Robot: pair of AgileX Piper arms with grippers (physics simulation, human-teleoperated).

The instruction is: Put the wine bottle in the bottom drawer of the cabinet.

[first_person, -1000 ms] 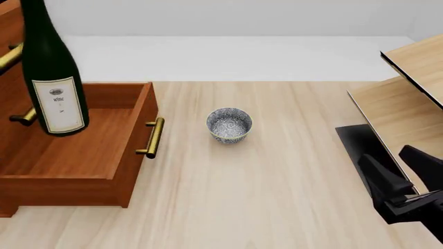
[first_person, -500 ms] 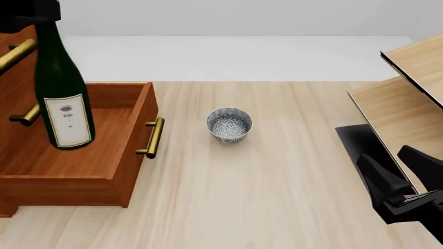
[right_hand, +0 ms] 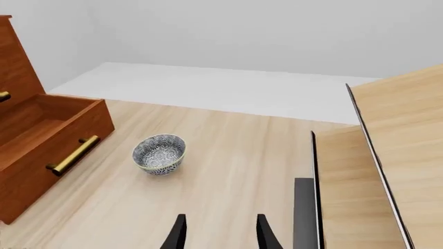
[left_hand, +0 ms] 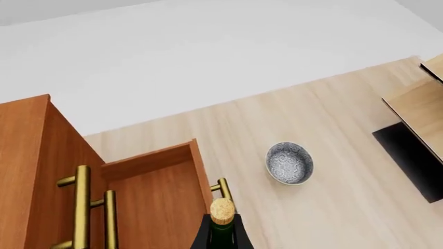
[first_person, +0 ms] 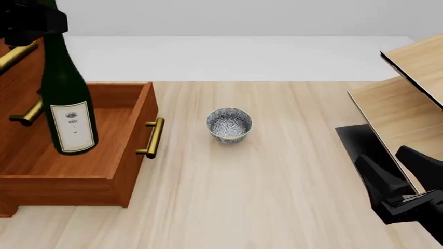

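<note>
Pale wood table (first_person: 277,181), plain white wall behind, light-wood shelf unit (first_person: 408,98) right.

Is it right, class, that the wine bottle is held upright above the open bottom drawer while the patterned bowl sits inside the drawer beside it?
Not quite. The bowl is not in the bottom drawer; it sits on the table, apart from the drawer's handle, as the front view shows. The rest holds: the wine bottle is held upright above the open drawer, with the left gripper at its neck.

The wine bottle (first_person: 66,101) label reads "WINE".
</note>
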